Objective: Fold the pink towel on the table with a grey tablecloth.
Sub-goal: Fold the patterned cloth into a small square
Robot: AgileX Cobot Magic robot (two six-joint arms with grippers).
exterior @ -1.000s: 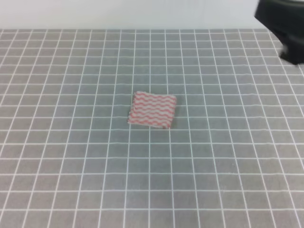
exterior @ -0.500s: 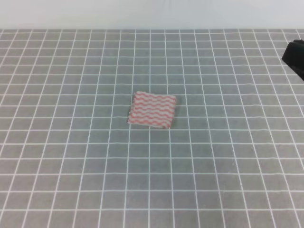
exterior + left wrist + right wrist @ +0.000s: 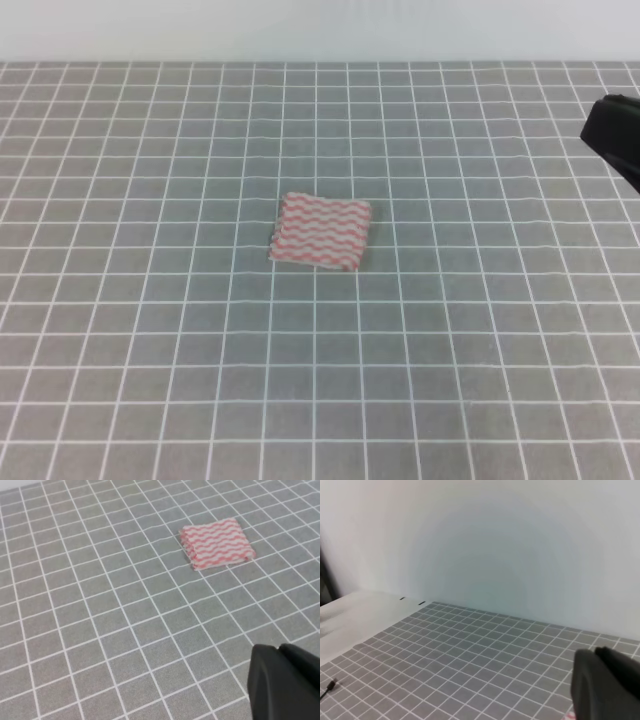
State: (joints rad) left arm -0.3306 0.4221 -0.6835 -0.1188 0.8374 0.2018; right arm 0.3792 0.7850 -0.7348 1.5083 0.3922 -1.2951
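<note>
Black right pincer (image 3: 612, 138) now farther in-frame.

Pink towel (image 3: 321, 232) lies flat as a small folded stack mid table with a grey tablecloth (image 3: 150, 350), open grid cloth on every side of it. Right gripper (image 3: 615, 135) sits at the right edge, well apart from the towel, bare cloth between. Left gripper (image 3: 285, 682) is well short of the towel, only flat cloth ahead of its fingers.

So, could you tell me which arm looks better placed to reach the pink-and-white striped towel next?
Probably left: its wrist camera looks straight at the pink-and-white striped towel, whereas the right arm sits at the table's far right edge.
</note>
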